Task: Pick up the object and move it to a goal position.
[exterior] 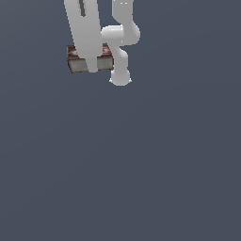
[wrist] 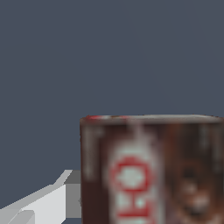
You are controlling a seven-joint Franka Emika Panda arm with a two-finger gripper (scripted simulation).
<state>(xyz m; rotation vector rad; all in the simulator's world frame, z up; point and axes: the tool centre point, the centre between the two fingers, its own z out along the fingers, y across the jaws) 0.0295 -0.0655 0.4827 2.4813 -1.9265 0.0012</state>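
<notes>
The object [exterior: 104,60] is a small flat box with a pale grey front side and a red top label, near the top of the exterior view. My white gripper [exterior: 92,65] reaches down across its middle, with one broad finger [exterior: 84,33] covering part of it. The wrist view shows the object [wrist: 151,170] very close and blurred, its label bearing red and white lettering. One grey-white finger [wrist: 48,201] presses against its side. The other finger is hidden. The gripper looks shut on the object.
The white arm links [exterior: 120,44] curve down just to the exterior view's right of the box, ending in a rounded base [exterior: 120,77]. Everything else is a plain dark grey-blue ground [exterior: 141,164].
</notes>
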